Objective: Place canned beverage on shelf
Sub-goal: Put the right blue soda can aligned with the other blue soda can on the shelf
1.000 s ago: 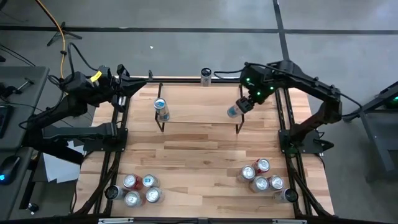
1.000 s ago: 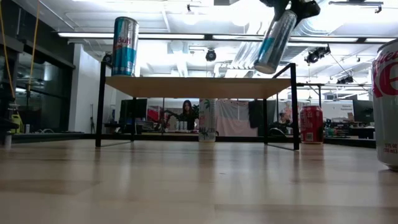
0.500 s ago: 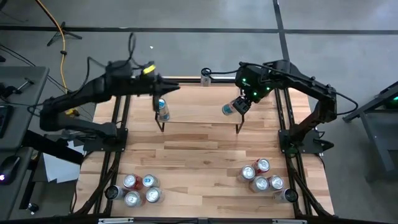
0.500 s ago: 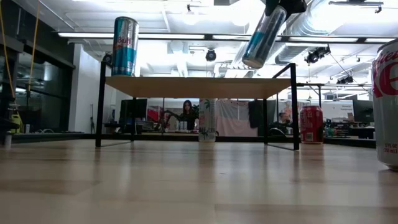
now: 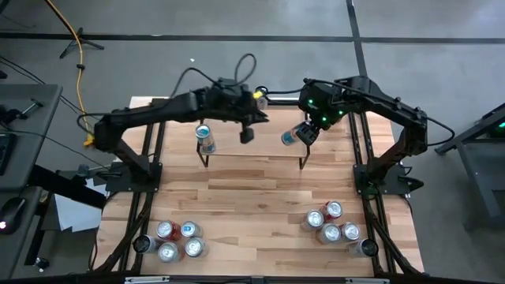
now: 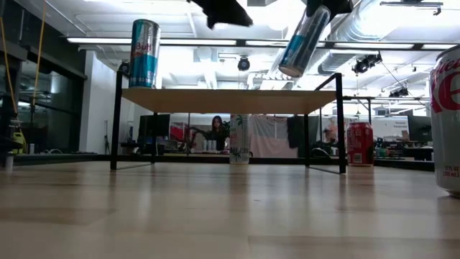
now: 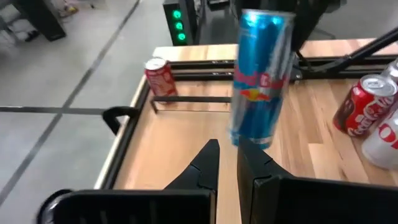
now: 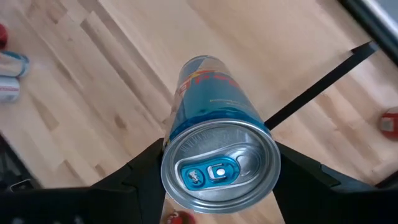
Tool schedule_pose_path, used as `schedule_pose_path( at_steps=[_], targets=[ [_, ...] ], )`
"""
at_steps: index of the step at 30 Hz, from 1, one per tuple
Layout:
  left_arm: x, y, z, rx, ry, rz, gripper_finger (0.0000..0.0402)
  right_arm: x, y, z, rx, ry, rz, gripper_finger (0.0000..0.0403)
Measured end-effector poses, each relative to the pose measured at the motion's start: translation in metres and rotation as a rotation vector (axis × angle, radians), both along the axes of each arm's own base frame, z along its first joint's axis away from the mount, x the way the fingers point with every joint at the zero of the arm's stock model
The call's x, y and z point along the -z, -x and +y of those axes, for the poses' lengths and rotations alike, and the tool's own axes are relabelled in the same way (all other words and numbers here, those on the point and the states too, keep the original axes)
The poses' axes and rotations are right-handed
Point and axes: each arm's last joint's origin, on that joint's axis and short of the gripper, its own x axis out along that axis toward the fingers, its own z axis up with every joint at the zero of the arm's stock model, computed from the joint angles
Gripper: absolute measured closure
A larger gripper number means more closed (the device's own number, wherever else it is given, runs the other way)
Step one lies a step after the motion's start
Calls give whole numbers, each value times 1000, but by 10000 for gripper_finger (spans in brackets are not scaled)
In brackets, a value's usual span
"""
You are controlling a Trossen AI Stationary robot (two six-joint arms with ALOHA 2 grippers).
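Note:
The shelf [image 5: 252, 118], a low wood plank on thin black legs, stands at the table's far middle. A blue and silver can [image 5: 205, 139] stands upright on its left end. My right gripper [image 5: 304, 132] is shut on a second blue can [image 6: 300, 43], which it holds tilted above the shelf's right part. My left gripper [image 5: 247, 135] hovers shut over the middle of the shelf, just left of the held can [image 7: 260, 81], and touches nothing. My right gripper pinches the can's top end, just below the lid rim [image 8: 186, 134], with one finger [image 8: 140, 171] on each side. The fingers come from above, slanting down. The can hangs tilted, its bottom toward the table's left, clear of the shelf top.
Several cans stand in a cluster near the front left [image 5: 177, 241] and another near the front right [image 5: 334, 225]. One can [image 5: 261, 96] stands at the far edge behind the shelf. A red can [image 6: 360, 144] shows beyond the shelf's right leg.
My left arm has swung from the table's far left corner toward the right and out over the shelf, its gripper shut, and now hangs beside the held can. My right gripper has turned a little, so the held can slants more and its bottom has moved slightly left.

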Motion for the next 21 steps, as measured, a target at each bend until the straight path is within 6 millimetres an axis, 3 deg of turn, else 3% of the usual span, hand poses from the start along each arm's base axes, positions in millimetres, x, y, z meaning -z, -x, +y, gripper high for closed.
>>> schedule_pose_path(
  at_steps=[7,15,21],
  targets=[
    [28,-33,5,46,23,-25,401,5,-7,-3,-43,38,27,183],
    [43,-45,5,96,42,-11,401,15,-19,-6,-102,50,72,183],
    [65,-58,8,132,87,16,401,24,-27,-8,-136,58,111,174]
  ],
)
